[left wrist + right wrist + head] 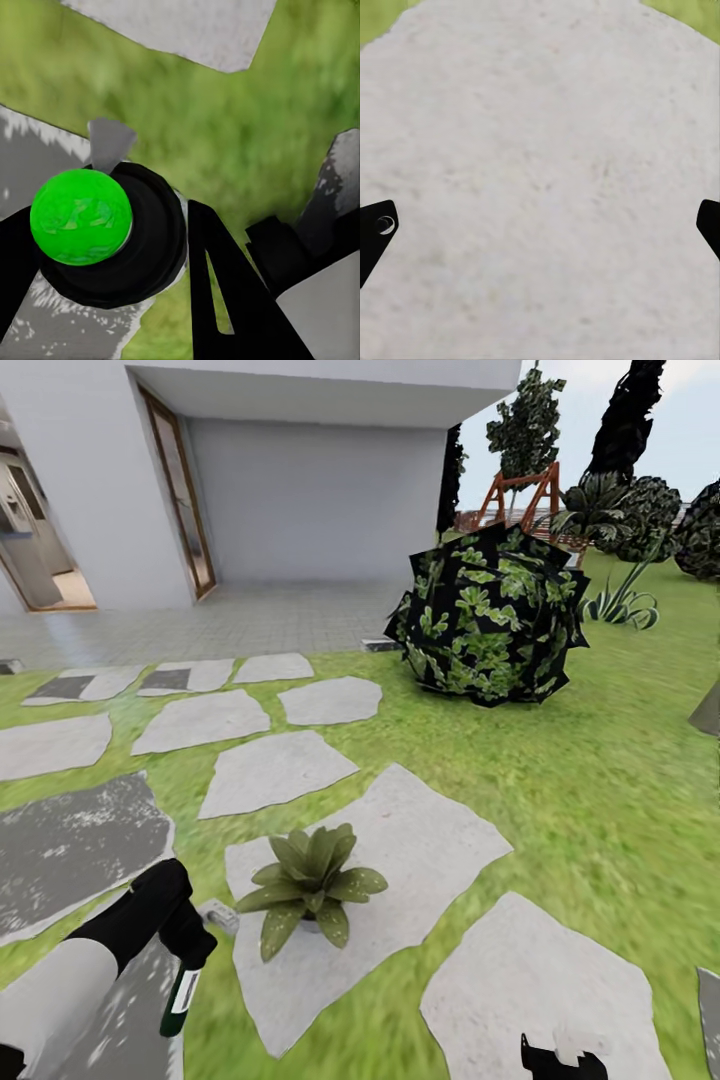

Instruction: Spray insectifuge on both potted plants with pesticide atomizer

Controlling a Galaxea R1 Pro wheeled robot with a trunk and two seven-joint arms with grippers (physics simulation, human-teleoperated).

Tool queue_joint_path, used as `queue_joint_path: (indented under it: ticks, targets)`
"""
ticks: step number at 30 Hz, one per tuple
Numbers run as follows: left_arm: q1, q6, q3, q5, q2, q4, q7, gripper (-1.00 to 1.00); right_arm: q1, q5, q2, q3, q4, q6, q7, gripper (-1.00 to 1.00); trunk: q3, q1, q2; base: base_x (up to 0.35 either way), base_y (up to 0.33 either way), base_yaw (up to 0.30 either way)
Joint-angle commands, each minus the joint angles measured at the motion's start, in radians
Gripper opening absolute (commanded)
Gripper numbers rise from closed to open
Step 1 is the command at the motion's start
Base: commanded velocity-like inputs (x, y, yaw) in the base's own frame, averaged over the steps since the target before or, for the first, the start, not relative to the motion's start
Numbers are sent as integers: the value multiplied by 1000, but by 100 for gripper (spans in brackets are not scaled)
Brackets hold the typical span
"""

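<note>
While my left claw (pixel 185 950) hangs at the lower left of the head view, it is closed around the pesticide atomizer (pixel 181 1000), whose dark green body and white label band point down below the black fingers. Seen along the left wrist camera, the bottle's bright green round end (pixel 81 216) sits inside a black ring, with one black finger (pixel 225 292) just beside it and lawn and grey stone beyond.

Just right of that claw in the head view, one potted plant (pixel 312 885) stands on a large pale stepping stone (pixel 430 840): a low rosette of broad pointed green leaves with pale speckles. The atomizer is near it but apart from the leaves. More grey stepping stones (pixel 272 768) spread across the green lawn (pixel 590 800) toward the left and centre.

My right claw (pixel 563 1057) peeks in at the bottom edge, right of centre, over another stone (pixel 530 980). Its wrist camera shows two black fingertips (pixel 375 225) at opposite edges of the frame, spread wide with nothing between them but pale stone.

A big round dark bush (pixel 490 615) fills the upper right of centre, with the white house wall (pixel 320 500) and a paved terrace (pixel 200 625) behind, and a wooden swing frame (pixel 520 490) far back
</note>
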Motion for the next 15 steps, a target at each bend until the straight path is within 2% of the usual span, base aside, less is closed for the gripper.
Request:
queue_joint_path:
  ticks: [1,4,6,11,15]
  targets:
    - [-4,4,-5,-9,1,-3,-11,-100,-1,11,0,-6,1,-3,-5,100,-1,0,0,38,43,-22]
    - [-38,4,-8,-8,2,-2,-27,-100,-1,11,0,-6,1,-3,-5,100,-1,0,0,15,17,-9]
    - [-68,1,-11,-10,7,-2,-78,-100,-1,11,-1,-6,1,-3,-5,100,-1,0,0,3,3,-29]
    - [-80,-1,-13,-11,9,-1,-108,-100,-1,11,0,-6,1,-3,-5,100,-1,0,0,0,0,-213]
    - [-79,3,-60,-11,5,1,-111,-100,-1,11,0,-6,1,-3,-4,100,-1,0,0,0,99,-264]
